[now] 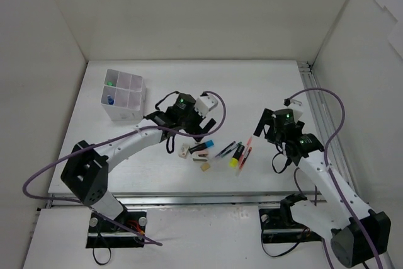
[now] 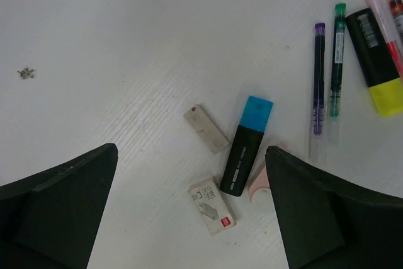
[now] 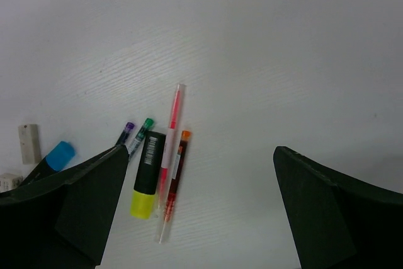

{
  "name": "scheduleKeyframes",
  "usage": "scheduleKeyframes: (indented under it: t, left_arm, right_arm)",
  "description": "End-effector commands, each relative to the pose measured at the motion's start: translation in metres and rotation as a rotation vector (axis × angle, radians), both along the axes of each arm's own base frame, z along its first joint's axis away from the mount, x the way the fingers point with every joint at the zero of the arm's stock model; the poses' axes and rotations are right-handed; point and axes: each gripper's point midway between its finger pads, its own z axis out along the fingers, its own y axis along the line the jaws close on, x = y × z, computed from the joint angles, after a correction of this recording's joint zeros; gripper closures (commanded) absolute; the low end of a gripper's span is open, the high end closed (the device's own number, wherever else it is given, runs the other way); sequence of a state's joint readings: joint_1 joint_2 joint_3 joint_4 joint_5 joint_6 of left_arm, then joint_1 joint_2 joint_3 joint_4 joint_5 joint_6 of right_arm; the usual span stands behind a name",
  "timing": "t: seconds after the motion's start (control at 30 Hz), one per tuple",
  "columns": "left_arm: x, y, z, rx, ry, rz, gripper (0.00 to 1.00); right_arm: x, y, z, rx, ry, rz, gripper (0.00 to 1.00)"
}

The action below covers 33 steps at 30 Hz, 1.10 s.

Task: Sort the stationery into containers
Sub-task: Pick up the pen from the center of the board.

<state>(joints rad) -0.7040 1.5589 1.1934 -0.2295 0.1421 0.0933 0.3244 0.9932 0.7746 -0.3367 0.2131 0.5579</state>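
Note:
The stationery lies in a loose cluster on the white table. A blue-capped black highlighter (image 2: pixel 245 146), a beige eraser (image 2: pixel 206 128), a printed white box of staples and a pink stapler (image 2: pixel 259 184) lie between and just ahead of the fingers of my open left gripper (image 2: pixel 189 218), which hovers above them. Under my open right gripper (image 3: pixel 198 218) lie a yellow highlighter (image 3: pixel 146 174), a pink pen (image 3: pixel 170 149) and an orange-capped red pen (image 3: pixel 175 177), toward its left finger. The white grid container (image 1: pixel 123 96) stands at the far left, with a green and a blue item inside.
Two thin pens, purple-capped (image 2: pixel 318 80) and green-capped (image 2: pixel 336 61), lie between the blue and yellow highlighters. White walls enclose the table on three sides. A metal rail (image 1: pixel 318 102) runs along the right edge.

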Motion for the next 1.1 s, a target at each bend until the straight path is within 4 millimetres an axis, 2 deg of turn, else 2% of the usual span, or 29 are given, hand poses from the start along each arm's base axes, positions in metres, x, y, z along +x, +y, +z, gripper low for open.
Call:
scheduleKeyframes:
  t: [0.0,0.07,0.1,0.17,0.2,0.4,0.67,1.07]
  left_arm:
    - [0.008,-0.018,-0.002,0.067,-0.071,-0.047,0.01]
    - [0.005,-0.029,-0.012,0.086,-0.059,-0.085,0.03]
    - [0.002,-0.036,-0.025,0.103,-0.037,-0.104,0.03]
    - [0.0,-0.044,-0.032,0.111,-0.018,-0.127,0.05]
    - [0.001,-0.044,-0.041,0.127,-0.003,-0.126,0.06]
    - [-0.001,-0.058,-0.062,0.161,0.028,-0.129,0.19]
    - [-0.006,-0.059,-0.086,0.203,0.062,-0.114,0.38]
    - [-0.018,-0.063,-0.113,0.203,0.148,-0.141,0.55]
  right_arm:
    - [-0.016,-0.019,-0.001,-0.003,-0.002,-0.081,0.02]
    - [-0.023,-0.021,-0.002,0.008,-0.009,-0.077,0.02]
    - [-0.024,-0.023,-0.003,0.008,-0.011,-0.078,0.02]
    - [-0.029,-0.024,-0.004,0.006,-0.01,-0.07,0.02]
    - [-0.031,-0.027,-0.005,0.005,-0.005,-0.075,0.02]
    - [-0.035,-0.032,-0.007,-0.021,0.009,-0.063,0.02]
    - [-0.04,-0.04,-0.012,-0.045,0.03,-0.071,0.02]
    - [-0.04,-0.046,-0.01,-0.056,0.027,-0.09,0.02]
